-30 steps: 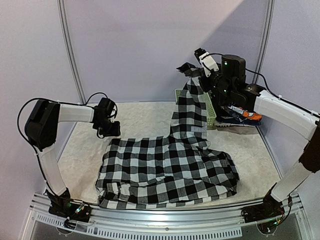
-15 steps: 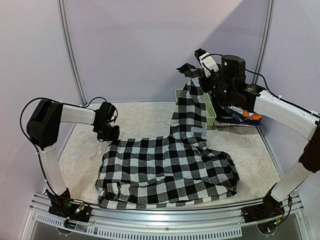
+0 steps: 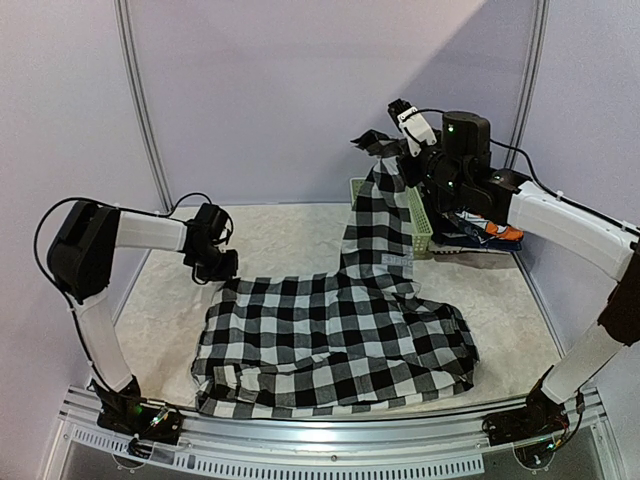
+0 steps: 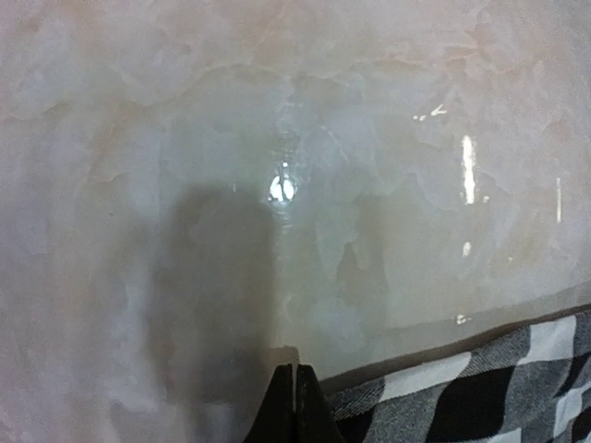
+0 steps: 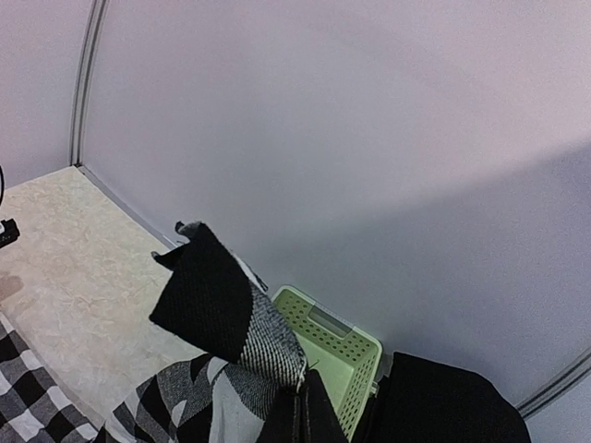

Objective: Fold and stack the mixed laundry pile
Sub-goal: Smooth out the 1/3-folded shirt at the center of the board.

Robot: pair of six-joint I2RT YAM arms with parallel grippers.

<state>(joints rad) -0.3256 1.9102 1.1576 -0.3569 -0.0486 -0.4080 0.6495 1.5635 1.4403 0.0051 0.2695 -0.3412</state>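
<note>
– While the right gripper point(image 3: 388, 150) is pinching the checked shirt point(image 3: 330, 340) aloft, where is the rest lying?
– Along the table's point(image 3: 280, 232) front edge; the left gripper point(image 4: 294, 395) is closed at the shirt's back-left corner.

No readable text, label or number shows, not even on the checked shirt point(image 3: 340, 330).

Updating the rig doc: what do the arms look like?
Both alike: left arm and right arm have white link shells, bulky black joint housings and slim black jaws. Thin black cables loop outside the links. Green lights show on a right-arm joint and at both bases.
</note>
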